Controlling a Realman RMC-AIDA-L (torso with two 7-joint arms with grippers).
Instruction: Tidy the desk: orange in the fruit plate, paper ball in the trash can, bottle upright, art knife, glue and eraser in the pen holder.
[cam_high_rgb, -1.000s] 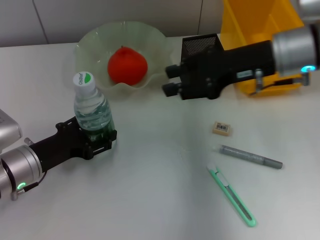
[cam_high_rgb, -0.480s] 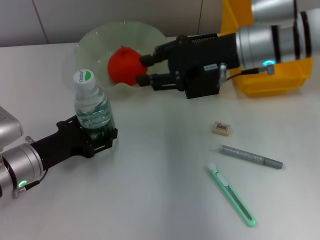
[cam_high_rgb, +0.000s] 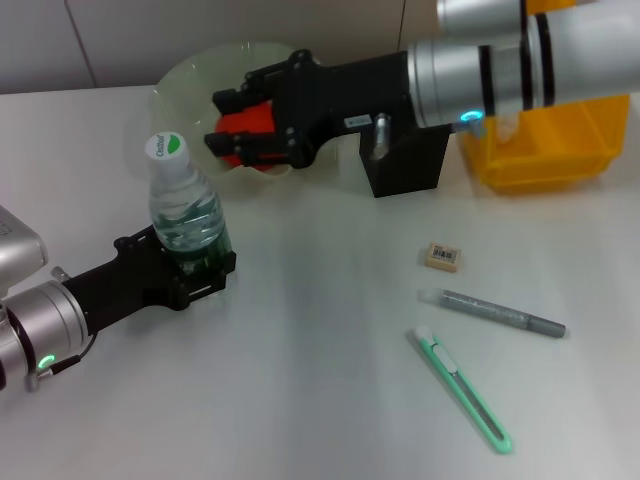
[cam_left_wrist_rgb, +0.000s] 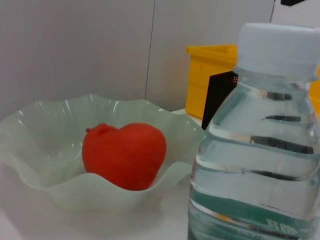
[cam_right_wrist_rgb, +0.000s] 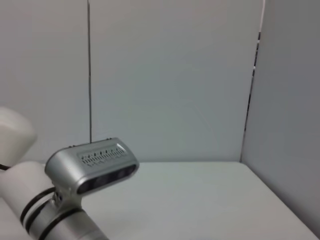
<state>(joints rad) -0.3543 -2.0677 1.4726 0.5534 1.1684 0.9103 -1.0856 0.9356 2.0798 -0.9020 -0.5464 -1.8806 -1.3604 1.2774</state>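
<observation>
bottle (cam_high_rgb: 185, 215): upright, left gripper (cam_high_rgb: 195, 270) clamped round its base
orange (cam_high_rgb: 245, 135): in fruit plate (cam_high_rgb: 180, 85), right gripper (cam_high_rgb: 235, 130) over it, jaws apart, prob not gripping
next: prob right gripper goes on with orange

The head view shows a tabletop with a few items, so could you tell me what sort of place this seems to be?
Probably a staged desk in a lab or office: a plain white table against bare wall panels, with stationery such as an eraser and art knife beside a black mesh pen holder and a yellow bin.
</observation>
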